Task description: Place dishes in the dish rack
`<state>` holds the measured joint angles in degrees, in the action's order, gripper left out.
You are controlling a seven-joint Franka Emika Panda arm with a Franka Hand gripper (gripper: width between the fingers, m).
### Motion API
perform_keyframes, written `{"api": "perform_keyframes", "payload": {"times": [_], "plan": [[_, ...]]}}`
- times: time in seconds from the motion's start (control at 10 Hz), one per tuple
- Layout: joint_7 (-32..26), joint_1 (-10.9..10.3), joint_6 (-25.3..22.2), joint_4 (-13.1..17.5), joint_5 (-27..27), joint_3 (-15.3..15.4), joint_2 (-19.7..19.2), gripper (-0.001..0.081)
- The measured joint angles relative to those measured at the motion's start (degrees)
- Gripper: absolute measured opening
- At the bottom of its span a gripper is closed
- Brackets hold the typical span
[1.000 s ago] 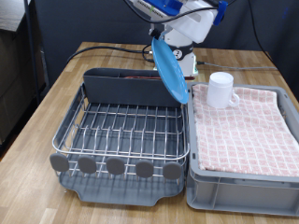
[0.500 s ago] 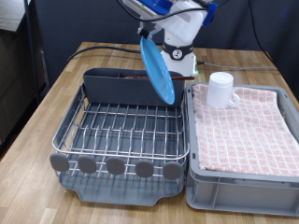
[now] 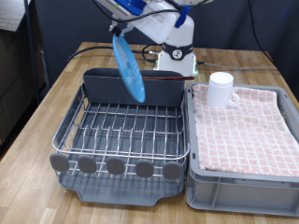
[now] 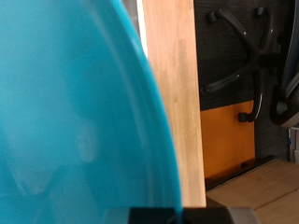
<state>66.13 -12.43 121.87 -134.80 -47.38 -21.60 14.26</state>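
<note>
My end effector (image 3: 120, 33) holds the plate (image 3: 129, 68) on edge above the rack (image 3: 117, 131); the mug (image 3: 220, 90) stands on the cloth (image 3: 243, 131).

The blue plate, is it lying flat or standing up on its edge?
On edge, tilted. The plate hangs in the air above the dish rack.

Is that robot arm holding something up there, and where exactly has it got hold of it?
Yes: the light-blue plate, held on edge above the dish rack. The gripper has it by its upper rim; the fingers themselves are hard to make out.
</note>
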Motion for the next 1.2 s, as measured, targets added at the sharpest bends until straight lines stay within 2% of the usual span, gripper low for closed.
{"api": "perform_keyframes", "payload": {"times": [0.5, 1.2], "plan": [[-1.6, 0.1, 1.0, 0.6, -0.5, -0.8, -0.5, 0.0015], [-5.1, 0.4, 0.9, 5.5, -4.6, -3.6, -3.2, 0.0015]]}}
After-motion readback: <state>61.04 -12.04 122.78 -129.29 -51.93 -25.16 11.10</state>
